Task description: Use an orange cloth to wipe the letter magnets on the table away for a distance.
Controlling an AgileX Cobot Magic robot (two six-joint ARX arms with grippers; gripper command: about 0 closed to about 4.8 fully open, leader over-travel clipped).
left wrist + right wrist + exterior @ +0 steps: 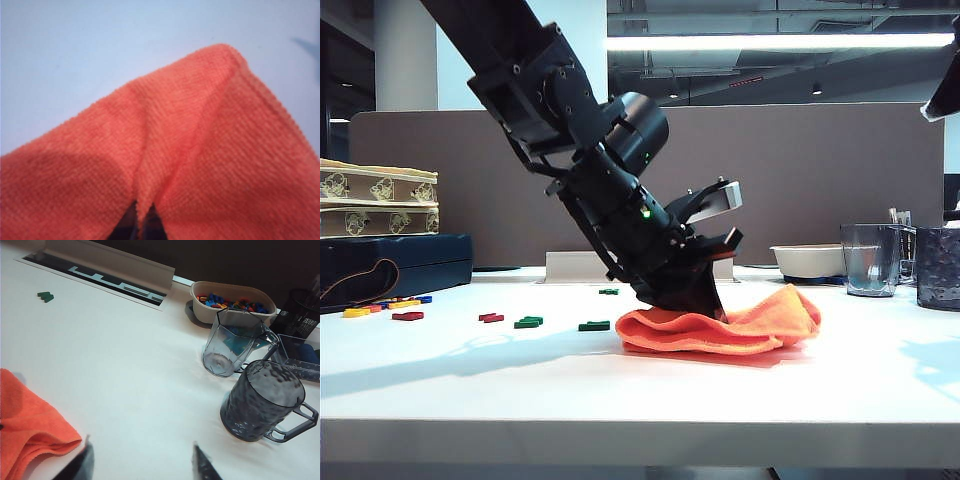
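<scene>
At the left of the exterior view we see the letter magnets (530, 322) scattered on the table (640, 390), from a yellow, red and blue cluster at the far left to green pieces near centre. None touches the cloth, so we judge the wiping itself not yet done.

At centre, the left gripper (705, 308) leans down onto the orange cloth (720, 325). In the left wrist view its jaws are pressed together, pinching a raised fold of the cloth (142, 200). The grasp is complete; the sweep toward the magnets remains.

At the upper right edge, only a part of the right arm shows. In its wrist view, the right gripper (142, 462) hovers with jaws spread, holding nothing.
</scene>
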